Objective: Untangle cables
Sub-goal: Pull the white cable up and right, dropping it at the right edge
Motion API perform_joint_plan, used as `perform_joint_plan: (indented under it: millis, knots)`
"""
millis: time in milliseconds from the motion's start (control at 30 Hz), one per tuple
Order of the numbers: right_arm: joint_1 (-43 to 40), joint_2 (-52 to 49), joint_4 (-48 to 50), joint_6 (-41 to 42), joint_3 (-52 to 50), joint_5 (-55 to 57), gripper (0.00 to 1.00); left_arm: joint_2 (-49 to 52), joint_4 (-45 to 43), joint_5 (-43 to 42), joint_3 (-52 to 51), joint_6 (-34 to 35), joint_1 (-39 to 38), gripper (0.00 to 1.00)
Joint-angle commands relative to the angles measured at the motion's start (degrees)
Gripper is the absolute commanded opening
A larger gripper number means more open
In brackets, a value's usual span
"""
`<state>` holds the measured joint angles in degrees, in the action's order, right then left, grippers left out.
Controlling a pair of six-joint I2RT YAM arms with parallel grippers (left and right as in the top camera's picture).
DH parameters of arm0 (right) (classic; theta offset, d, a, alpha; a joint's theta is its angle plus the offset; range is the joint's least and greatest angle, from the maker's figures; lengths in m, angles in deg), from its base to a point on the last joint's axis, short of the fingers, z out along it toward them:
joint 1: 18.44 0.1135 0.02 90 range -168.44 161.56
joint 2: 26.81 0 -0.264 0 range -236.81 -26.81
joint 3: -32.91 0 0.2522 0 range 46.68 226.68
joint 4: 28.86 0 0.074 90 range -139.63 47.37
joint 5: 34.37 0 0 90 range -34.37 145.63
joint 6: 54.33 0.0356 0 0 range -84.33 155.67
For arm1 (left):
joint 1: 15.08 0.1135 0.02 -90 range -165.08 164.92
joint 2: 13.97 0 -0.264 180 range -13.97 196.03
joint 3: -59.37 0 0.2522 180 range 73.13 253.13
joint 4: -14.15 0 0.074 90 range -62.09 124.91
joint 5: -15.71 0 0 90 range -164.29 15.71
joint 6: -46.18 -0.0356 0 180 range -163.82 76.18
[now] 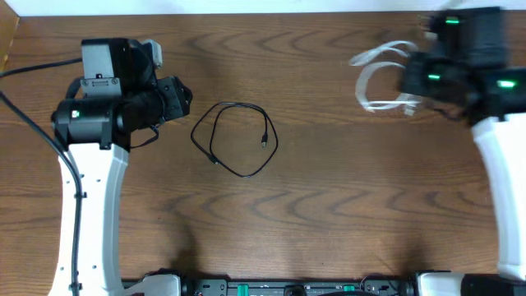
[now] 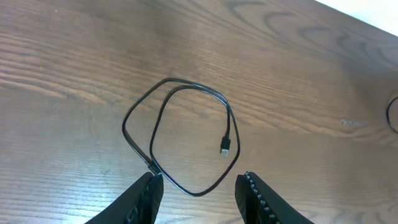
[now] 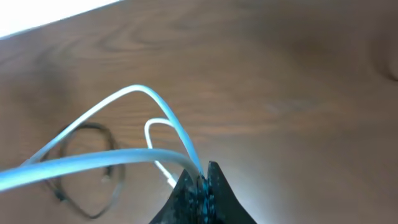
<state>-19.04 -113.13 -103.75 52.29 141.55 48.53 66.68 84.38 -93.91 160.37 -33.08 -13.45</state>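
Note:
A thin black cable [image 1: 235,137] lies in a loose double loop on the wooden table, its small plug end [image 1: 264,140] inside the loop. In the left wrist view the black cable [image 2: 186,130] lies just ahead of my left gripper [image 2: 199,186], which is open and empty; its left finger tip is close to the cable's other end. My left gripper [image 1: 177,97] sits left of the loop. A white cable [image 1: 378,78] loops at the far right. My right gripper [image 3: 202,180] is shut on the white cable [image 3: 124,158] and holds it above the table.
Thicker black wires [image 1: 33,123] run from the left arm's base along the table's left side. The right arm [image 1: 464,62] covers the far right corner. The table's far edge [image 1: 246,6] runs along the top.

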Motion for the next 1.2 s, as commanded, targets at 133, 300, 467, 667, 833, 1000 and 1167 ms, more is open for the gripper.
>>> perform_joint_plan:
  millis: [133, 300, 467, 667, 833, 1000, 1167]
  knots:
    - [-21.5, 0.6, -3.0, 4.9, -2.6, 5.1, 0.01, 1.7, 0.1, -0.3, -0.5, 0.5, 0.2, 0.43]
    - [-33.7, -2.3, 1.8, 8.5, -6.7, 5.0, 0.01, 1.7, 0.1, -0.3, -0.6, 0.5, 0.2, 0.43]
    - [-42.7, -7.1, 10.1, 13.3, -8.6, 5.0, 0.01, 1.7, 0.1, -0.3, -0.6, 0.5, 0.2, 0.43]
    - [-49.2, -14.9, 21.4, 17.0, -8.6, 4.8, 0.01, 1.7, 0.1, -0.3, -0.6, 0.5, 0.2, 0.43]
    - [-49.5, -22.4, 29.4, 15.5, -8.6, 2.3, 0.10, 1.7, 0.1, -0.3, -0.6, 0.5, 0.2, 0.43]
    - [-49.6, -25.4, 30.8, 13.3, -8.6, -2.3, 0.99, 1.7, 0.1, -0.3, -0.6, 0.5, 0.2, 0.43]
    - [-49.6, -23.3, 30.7, 13.3, -8.5, 1.0, 0.99, 1.7, 0.5, -0.3, -0.6, 0.5, 0.2, 0.43]
